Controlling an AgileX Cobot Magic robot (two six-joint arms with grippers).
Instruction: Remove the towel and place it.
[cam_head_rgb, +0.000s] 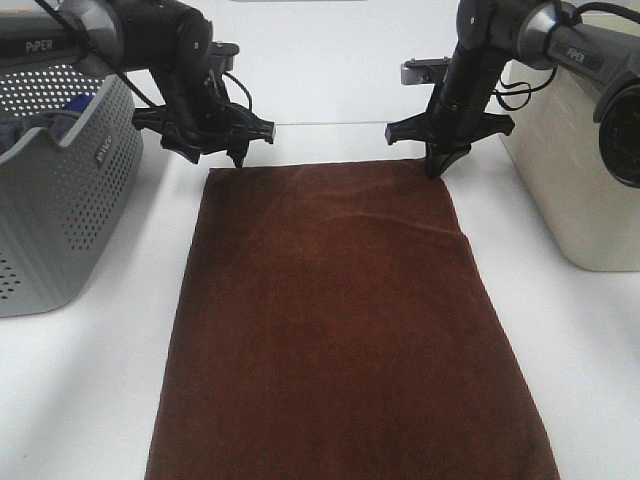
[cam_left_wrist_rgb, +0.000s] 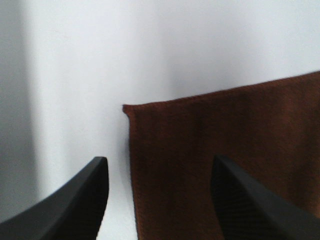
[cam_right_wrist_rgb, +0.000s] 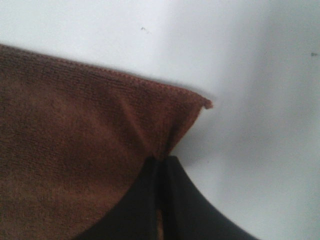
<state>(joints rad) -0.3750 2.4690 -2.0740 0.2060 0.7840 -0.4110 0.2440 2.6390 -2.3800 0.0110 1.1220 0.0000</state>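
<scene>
The dark reddish-brown towel (cam_head_rgb: 340, 320) lies spread flat on the white table, running from the far middle to the near edge. My right gripper (cam_head_rgb: 436, 170) is shut on the towel's far right corner (cam_right_wrist_rgb: 190, 107), the cloth puckering into the closed fingertips (cam_right_wrist_rgb: 160, 167). My left gripper (cam_head_rgb: 225, 152) hovers open just above the far left corner (cam_left_wrist_rgb: 131, 109). In the left wrist view one finger (cam_left_wrist_rgb: 90, 190) is over bare table and the other finger (cam_left_wrist_rgb: 245, 200) over the cloth.
A grey perforated basket (cam_head_rgb: 60, 190) holding a bluish cloth (cam_head_rgb: 75, 105) stands at the left. A beige bin (cam_head_rgb: 580, 170) stands at the right. Bare white table (cam_head_rgb: 320, 100) stretches behind the towel and along both its sides.
</scene>
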